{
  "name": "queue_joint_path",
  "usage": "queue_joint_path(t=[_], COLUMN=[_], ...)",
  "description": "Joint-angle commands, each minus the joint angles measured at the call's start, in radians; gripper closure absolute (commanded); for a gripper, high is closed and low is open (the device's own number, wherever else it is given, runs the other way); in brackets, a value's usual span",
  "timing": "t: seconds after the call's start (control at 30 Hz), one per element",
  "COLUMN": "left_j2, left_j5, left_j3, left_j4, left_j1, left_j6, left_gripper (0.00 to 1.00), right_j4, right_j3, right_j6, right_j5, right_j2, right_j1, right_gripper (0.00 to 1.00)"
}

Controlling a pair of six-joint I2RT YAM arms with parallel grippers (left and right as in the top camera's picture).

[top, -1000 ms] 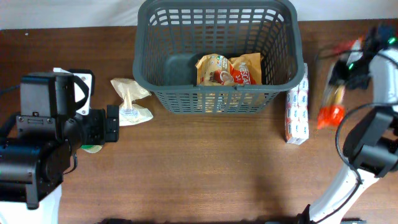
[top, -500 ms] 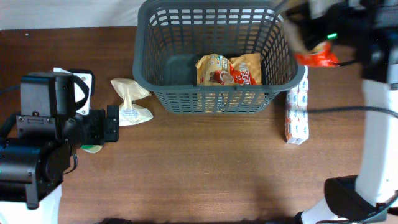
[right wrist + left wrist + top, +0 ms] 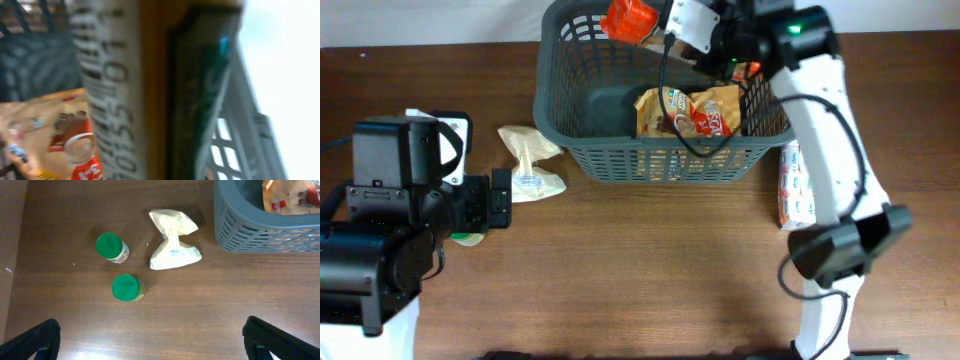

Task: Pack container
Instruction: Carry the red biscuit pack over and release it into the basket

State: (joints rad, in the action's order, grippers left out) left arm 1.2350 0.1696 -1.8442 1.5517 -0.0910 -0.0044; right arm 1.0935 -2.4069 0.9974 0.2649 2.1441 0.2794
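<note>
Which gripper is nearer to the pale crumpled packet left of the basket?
Left. The left gripper, open, hangs just beside the pale packet. The right gripper is above the basket's far rim, shut on an orange-ended packet.

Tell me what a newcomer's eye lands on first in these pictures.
The big dark grey basket at the far side of the wooden table dominates, with orange snack bags lying inside. Over the middle of its back side the right gripper holds an orange-red packet. On the left, two green-lidded jars and a crumpled pale pouch sit before the open left gripper.
</note>
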Motion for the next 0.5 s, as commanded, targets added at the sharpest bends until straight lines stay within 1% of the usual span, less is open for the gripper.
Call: queue_joint_path(t=[0.0,0.3,0.47], left_j2=[0.003,0.002,0.002], left_j5=[0.011,0.011,0.011], left_j3=[-0.005,-0.005,-0.005], left_j4=[-0.002,-0.002,-0.002], left_j1=[0.006,0.006,0.006], left_j6=[-0.003,-0.003,-0.003], left_gripper=[0.01,0.01,0.01], right_j4=[-0.041,-0.067,-0.084], right_j3=[-0.019,-0.019,-0.019], right_j6=[0.018,-0.011,-0.013], right_j5=[0.012,0.006,-0.086], right_j2=[0.021,0.126,0.153], right_j1=[0.002,0.003,0.024], right_gripper=[0.96,0.96,0.96])
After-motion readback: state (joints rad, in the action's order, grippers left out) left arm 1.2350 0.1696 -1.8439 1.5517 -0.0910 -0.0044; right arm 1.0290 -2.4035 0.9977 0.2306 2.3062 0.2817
